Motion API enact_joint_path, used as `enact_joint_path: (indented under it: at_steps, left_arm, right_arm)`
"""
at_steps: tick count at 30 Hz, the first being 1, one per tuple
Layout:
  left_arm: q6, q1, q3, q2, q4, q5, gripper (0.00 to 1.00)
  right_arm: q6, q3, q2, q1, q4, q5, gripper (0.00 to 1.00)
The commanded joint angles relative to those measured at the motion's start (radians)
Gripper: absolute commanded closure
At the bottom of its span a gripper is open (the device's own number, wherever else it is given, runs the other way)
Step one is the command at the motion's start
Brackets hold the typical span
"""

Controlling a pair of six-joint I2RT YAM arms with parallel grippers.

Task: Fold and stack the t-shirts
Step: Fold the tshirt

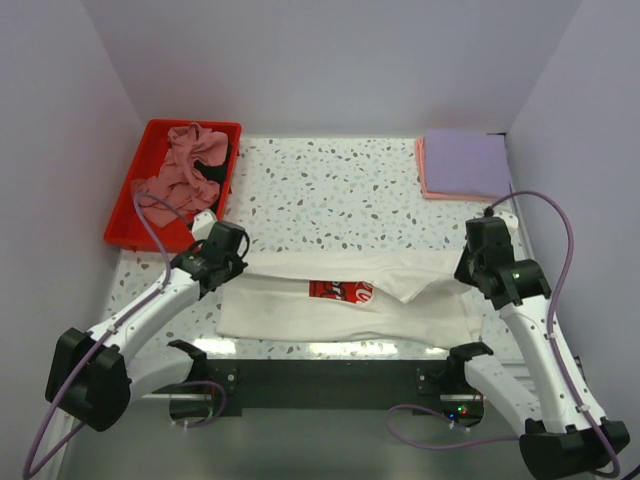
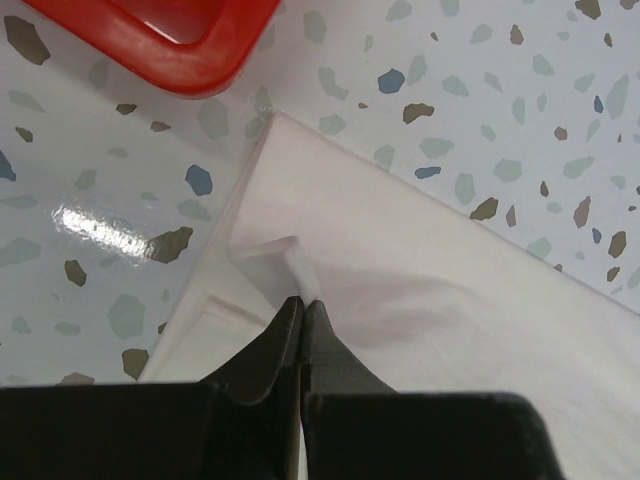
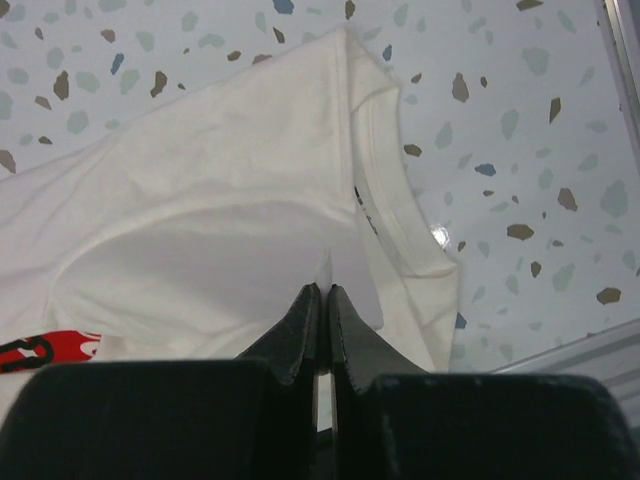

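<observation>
The white t-shirt (image 1: 340, 305) with the red Coca-Cola print (image 1: 340, 290) lies across the table's near edge, partly folded. My left gripper (image 1: 222, 262) is shut on its left edge; in the left wrist view the gripper (image 2: 303, 300) pinches a fold of the white cloth (image 2: 420, 290). My right gripper (image 1: 472, 262) is shut on the shirt's right side; in the right wrist view the gripper (image 3: 320, 290) pinches cloth near the collar (image 3: 385, 170). Dusty-pink and black shirts (image 1: 185, 165) lie crumpled in the red tray (image 1: 150, 140). A folded lavender shirt (image 1: 465, 160) lies on a folded salmon-pink one (image 1: 421, 165) at the back right.
The red tray's corner (image 2: 180, 50) shows close above the shirt's edge in the left wrist view. White walls close in the table on three sides. A metal rail (image 3: 570, 350) runs along the table's near edge.
</observation>
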Motion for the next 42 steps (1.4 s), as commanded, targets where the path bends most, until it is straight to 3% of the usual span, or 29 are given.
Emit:
enact_joint_path:
  at_steps: [1,3,4,5,6,7,8,10,13,15,19,26,35,42]
  left_arm:
    - [-0.030,-0.006,-0.010,-0.033,-0.046,-0.032,1.00]
    - [-0.044,-0.006,-0.018,-0.050,-0.094,-0.049,0.96]
    - [-0.050,-0.007,-0.020,-0.056,-0.114,-0.061,0.91]
    - [-0.062,-0.006,-0.023,-0.062,-0.131,-0.063,0.84]
    - [-0.062,-0.006,-0.024,-0.076,-0.153,-0.063,0.71]
    - [-0.062,-0.006,-0.027,-0.084,-0.163,-0.061,0.58]
    - [-0.067,-0.007,-0.032,-0.093,-0.171,-0.061,0.41]
    - [-0.074,-0.006,-0.030,-0.125,-0.194,-0.063,0.20]
    - [-0.070,-0.006,-0.020,-0.165,-0.194,-0.063,0.02]
    - [-0.061,-0.006,-0.003,-0.182,-0.189,-0.067,0.00]
    - [-0.022,-0.006,0.020,-0.175,-0.137,-0.034,0.00]
    - [0.076,-0.010,0.031,-0.040,0.059,0.117,0.00]
    - [0.144,-0.058,0.074,0.250,0.205,0.212,0.00]
    - [0.160,-0.059,0.003,0.266,0.176,0.200,0.00]
  right_arm:
    - [0.030,0.015,-0.034,-0.003,-0.100,0.003,0.95]
    - [0.036,0.003,-0.060,-0.004,-0.120,-0.006,0.91]
    - [0.043,0.002,-0.068,-0.004,-0.147,-0.010,0.81]
    - [0.046,-0.001,-0.076,-0.004,-0.161,-0.010,0.78]
    - [0.047,-0.001,-0.084,-0.003,-0.173,-0.006,0.74]
    - [0.049,0.000,-0.099,-0.003,-0.193,-0.001,0.57]
    - [0.047,0.009,-0.105,-0.003,-0.199,-0.001,0.53]
    - [0.021,0.020,-0.120,-0.003,-0.193,-0.017,0.43]
    - [-0.008,0.040,-0.120,-0.003,-0.149,-0.056,0.19]
    - [-0.052,0.049,-0.114,-0.003,-0.111,-0.107,0.01]
    - [-0.094,0.032,-0.082,-0.003,0.001,-0.283,0.01]
    - [-0.022,-0.069,0.042,-0.003,0.139,-0.371,0.01]
    - [0.076,-0.164,0.373,-0.006,0.360,-0.305,0.01]
    - [0.093,-0.146,0.605,-0.004,0.511,-0.328,0.01]
